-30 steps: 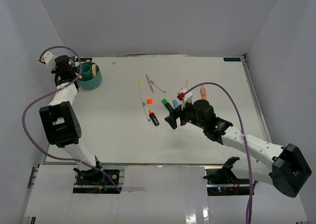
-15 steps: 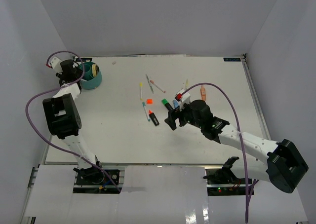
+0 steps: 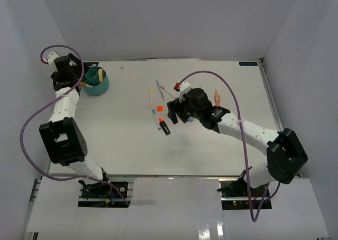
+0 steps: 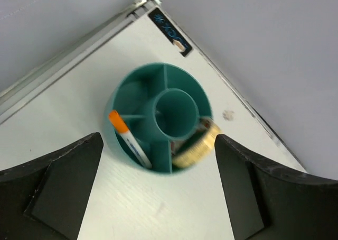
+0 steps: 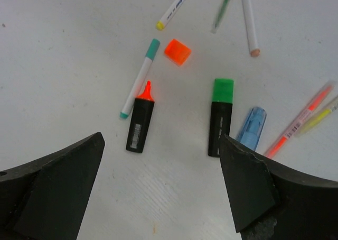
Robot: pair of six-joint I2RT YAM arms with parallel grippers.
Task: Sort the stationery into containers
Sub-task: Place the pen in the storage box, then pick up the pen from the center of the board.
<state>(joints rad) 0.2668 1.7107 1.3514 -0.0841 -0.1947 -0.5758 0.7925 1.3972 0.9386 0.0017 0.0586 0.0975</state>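
Note:
The round teal container (image 4: 125, 100) stands in the far left corner, seen also from above (image 3: 100, 86). An orange-capped pen (image 4: 129, 139) leans in one compartment, and a tan ring (image 4: 196, 144), blurred, sits at the rim of another. My left gripper (image 4: 158, 145) hangs open above the container (image 3: 74, 77), holding nothing. Mid-table, my right gripper (image 5: 161, 139) is open over the stationery (image 3: 176, 112). Below it lie an orange-black highlighter (image 5: 140, 125), a green highlighter (image 5: 221, 118) and a blue highlighter (image 5: 251, 128).
An orange piece (image 5: 177, 52), a teal-capped pen (image 5: 139, 79), a yellow-tipped pen (image 5: 174, 6), a green pen (image 5: 222, 7) and a pink pen (image 5: 248, 20) lie beyond the highlighters. Two thin pens (image 5: 301, 118) lie to their right. White walls enclose the table (image 3: 121, 145).
My left wrist turned slightly beside the container. My right gripper travelled up and left, from the near side of the highlighters to directly over them.

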